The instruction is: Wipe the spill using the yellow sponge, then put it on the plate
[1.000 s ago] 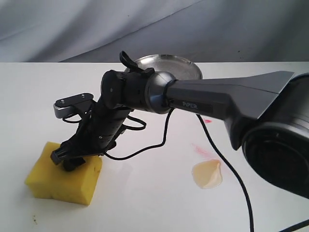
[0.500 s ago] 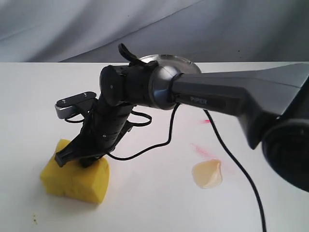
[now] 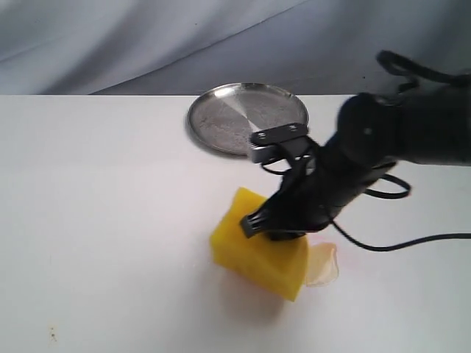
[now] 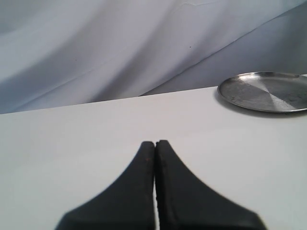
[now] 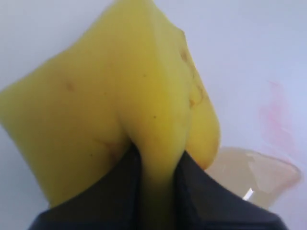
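Where my right gripper [image 5: 154, 158] closes: on the yellow sponge [image 3: 254, 250], both fingers sunk into a deep fold of foam, clamped narrow on the block.
Fingertips: buried in the foam, so I cannot see their ends in either view.
Sponge underside: hidden, so I cannot tell whether it presses on the white table [image 3: 110, 220] or hangs just off it.
Sponge look: bright yellow, thick and porous, with a few small dark flecks and a brownish crease near the pinch. It is squeezed into a ridge between my fingers, bulges on both sides, and sits tilted with one corner raised.
Sponge place: in front of the plate [image 3: 221, 125] and apart from it, its lower right corner overlapping the spill [image 3: 324, 266].
Spill: pale beige and translucent. The side nearest the sponge is covered, and my wrist view shows the far end.
Red streak [image 5: 276, 115]: a faint pink smear just beyond the spill.
Plate look: round, silver, with a raised rim and a brushed shine, at the far side of the table.
Right arm: blurred and cut off at the edge of the exterior view.
Left gripper [image 4: 155, 143]: jaws pressed flat together, well above the table, its base out of focus.
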Motion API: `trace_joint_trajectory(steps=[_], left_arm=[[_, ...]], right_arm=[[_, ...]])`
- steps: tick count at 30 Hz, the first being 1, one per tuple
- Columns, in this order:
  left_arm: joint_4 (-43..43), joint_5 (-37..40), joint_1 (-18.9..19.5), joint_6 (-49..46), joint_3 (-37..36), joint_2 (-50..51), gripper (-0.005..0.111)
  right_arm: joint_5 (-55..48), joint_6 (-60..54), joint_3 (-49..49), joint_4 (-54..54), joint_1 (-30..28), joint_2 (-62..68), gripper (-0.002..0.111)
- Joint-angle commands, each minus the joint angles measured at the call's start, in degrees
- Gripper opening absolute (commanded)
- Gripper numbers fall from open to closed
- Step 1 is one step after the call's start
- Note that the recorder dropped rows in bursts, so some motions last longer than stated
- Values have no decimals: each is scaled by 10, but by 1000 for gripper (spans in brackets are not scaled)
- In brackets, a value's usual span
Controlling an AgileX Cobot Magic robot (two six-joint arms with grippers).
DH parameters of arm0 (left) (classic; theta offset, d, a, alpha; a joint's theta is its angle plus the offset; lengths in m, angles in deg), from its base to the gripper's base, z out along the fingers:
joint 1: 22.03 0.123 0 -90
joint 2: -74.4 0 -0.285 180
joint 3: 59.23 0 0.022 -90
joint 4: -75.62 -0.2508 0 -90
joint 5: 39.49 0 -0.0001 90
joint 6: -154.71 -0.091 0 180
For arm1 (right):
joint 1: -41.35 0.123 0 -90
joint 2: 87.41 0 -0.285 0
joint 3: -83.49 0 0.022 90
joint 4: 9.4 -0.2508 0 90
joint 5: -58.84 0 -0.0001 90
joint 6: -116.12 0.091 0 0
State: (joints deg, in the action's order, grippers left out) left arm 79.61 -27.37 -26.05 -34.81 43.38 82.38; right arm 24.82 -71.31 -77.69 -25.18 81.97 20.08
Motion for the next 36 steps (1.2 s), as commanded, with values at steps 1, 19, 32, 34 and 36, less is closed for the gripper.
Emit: trace_joint_trajectory(steps=[1, 19, 32, 34, 36], left_arm=[[0, -3, 0, 4, 2, -2, 0], [0, -3, 0, 4, 2, -2, 0], [0, -3, 0, 4, 2, -2, 0], [0, -3, 0, 4, 2, -2, 0], [0, -3, 0, 4, 2, -2, 0]], right_arm=[[16, 11, 65, 14, -76, -68, 0], [5, 139, 116, 145, -154, -33, 0], [-3, 139, 11, 100, -29, 111, 0], [-21, 142, -30, 97, -8, 133, 0], [-46, 141, -77, 95, 15, 157, 0]])
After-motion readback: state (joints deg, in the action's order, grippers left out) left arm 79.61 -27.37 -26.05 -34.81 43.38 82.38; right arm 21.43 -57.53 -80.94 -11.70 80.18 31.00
